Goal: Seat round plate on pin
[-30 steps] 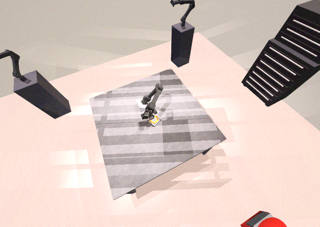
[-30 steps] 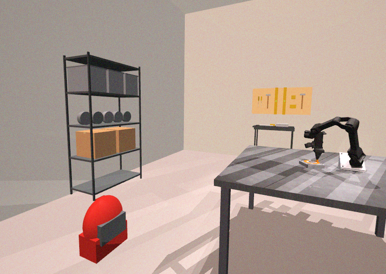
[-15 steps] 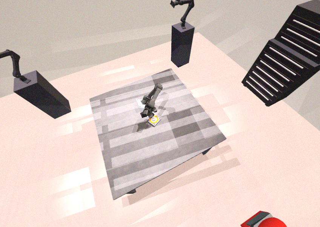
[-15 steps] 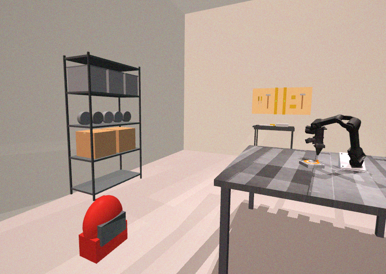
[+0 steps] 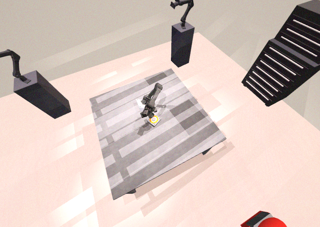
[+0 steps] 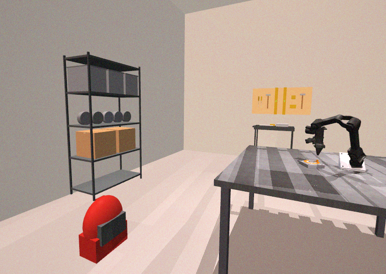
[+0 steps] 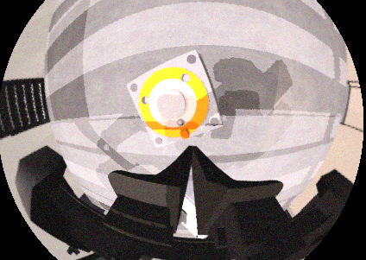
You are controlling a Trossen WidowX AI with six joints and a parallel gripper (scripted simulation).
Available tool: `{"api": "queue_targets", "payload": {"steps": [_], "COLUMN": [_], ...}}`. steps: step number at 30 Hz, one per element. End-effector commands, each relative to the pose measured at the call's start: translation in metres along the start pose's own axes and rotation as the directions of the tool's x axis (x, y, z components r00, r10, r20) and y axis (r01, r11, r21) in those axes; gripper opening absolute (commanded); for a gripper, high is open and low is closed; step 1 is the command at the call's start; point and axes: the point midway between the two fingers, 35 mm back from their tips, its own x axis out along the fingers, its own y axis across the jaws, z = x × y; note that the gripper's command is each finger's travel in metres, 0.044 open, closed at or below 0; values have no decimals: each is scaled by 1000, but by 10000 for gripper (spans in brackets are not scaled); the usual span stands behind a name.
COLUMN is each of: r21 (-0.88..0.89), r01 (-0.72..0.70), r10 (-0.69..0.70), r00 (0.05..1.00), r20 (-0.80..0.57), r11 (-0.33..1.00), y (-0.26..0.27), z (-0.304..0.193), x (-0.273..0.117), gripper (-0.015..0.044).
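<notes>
you'll find the round plate [image 7: 174,102] just above the middle of the wrist view, a yellow-orange ring around the pale post [image 7: 171,104], lying on the square grey base [image 7: 196,67]. its orange tab [image 7: 185,132] points toward the lower edge of the frame, with a small hole [image 7: 181,123] right beside it; whether the pin sits in that hole is too small to tell. in the exterior view the plate looks low on the base, right of centre on the counter [image 6: 280,177].

your hand [image 7: 192,154] hangs just below the tab in the wrist view, its fingers pressed together to a point and pinching nothing. in the exterior view it is above the plate with a visible gap, not touching.

no readable writing shows anywhere. the yellow board [image 6: 281,100] on the far wall carries small tool shapes but no legible text.

for containers: the shelf rack [image 6: 101,121] at left in the exterior view holds grey bins [image 6: 101,79] on its upper shelf, contents hidden, a row of grey cylinders [image 6: 103,117] below, then two closed cardboard boxes [image 6: 105,141]. the black drawer cabinet [image 5: 286,56] at upper right of the top view has all drawers closed.
</notes>
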Motion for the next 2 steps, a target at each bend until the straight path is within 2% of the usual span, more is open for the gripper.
{"api": "queue_targets", "payload": {"steps": [1, 2], "r21": [5, 5], "r01": [-1, -1], "r10": [1, 1], "r00": [1000, 1000], "r20": [0, 0], "r11": [1000, 1000], "y": [0, 0], "z": [0, 0], "x": [0, 0], "gripper": [0, 0]}}
